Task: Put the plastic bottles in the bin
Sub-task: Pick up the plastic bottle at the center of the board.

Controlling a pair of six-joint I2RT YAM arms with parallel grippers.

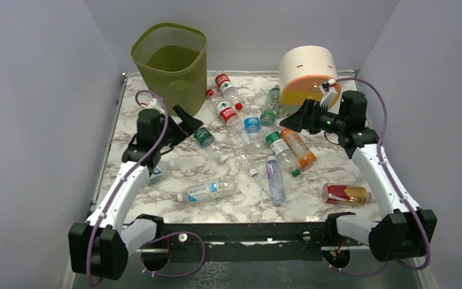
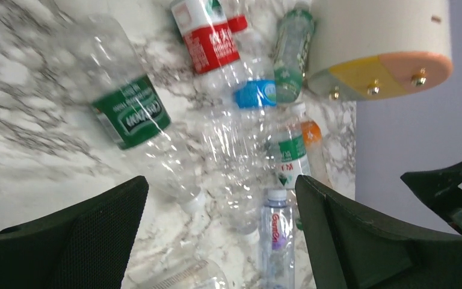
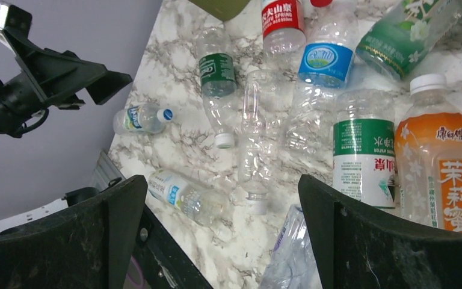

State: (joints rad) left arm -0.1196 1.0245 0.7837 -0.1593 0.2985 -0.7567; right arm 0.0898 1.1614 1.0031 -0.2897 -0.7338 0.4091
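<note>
Both pairs of jaws are spread and empty; the bottles (image 1: 251,124) lie jumbled on the counter (image 1: 313,208), the bin (image 1: 169,60) at its far-left corner. Your pinch may skid a round, crowded bottle aside or catch two.

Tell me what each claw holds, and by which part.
Nothing is held. The left claw and right claw both stand open and empty above the bottles.

Plain pale lilac-grey walls (image 1: 30,90) on three sides, white marble-patterned table (image 1: 246,208) with grey veins, metal rim (image 1: 113,117) along its left edge, black rail (image 1: 246,230) at the near edge, soft even light
</note>
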